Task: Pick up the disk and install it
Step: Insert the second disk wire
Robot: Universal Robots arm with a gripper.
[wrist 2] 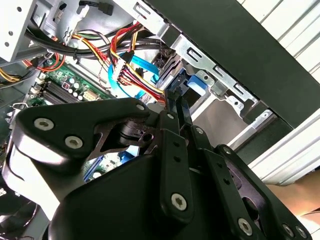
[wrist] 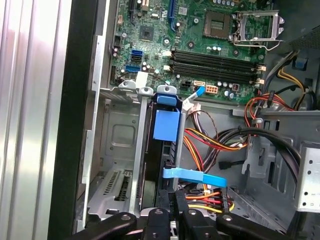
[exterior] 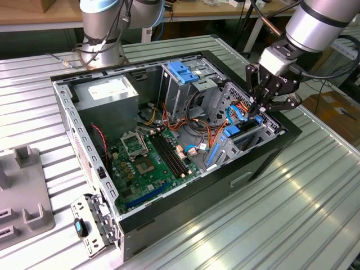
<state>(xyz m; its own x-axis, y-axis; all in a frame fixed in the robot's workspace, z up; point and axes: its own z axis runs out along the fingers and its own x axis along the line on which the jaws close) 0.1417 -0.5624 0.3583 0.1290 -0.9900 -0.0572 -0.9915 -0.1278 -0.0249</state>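
Blue-framed disk (wrist: 165, 125) stands on edge in the drive bay at the exterior view's right end of the open computer case (exterior: 270, 154), beside the bundled cables (wrist: 210, 145). Gripper (exterior: 260, 107) sits at the bay just above it; its jaws are pressed together on the disk's upper edge. Case rests on the ribbed metal counter (exterior: 304, 214).

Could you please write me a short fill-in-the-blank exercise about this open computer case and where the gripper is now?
1. The gripper hangs over the drive bay at the exterior view's ____ end of the case.
2. The disk sits in a ____ plastic carrier.
3. The green motherboard lies ____ the case.

Missing words: right; blue; inside
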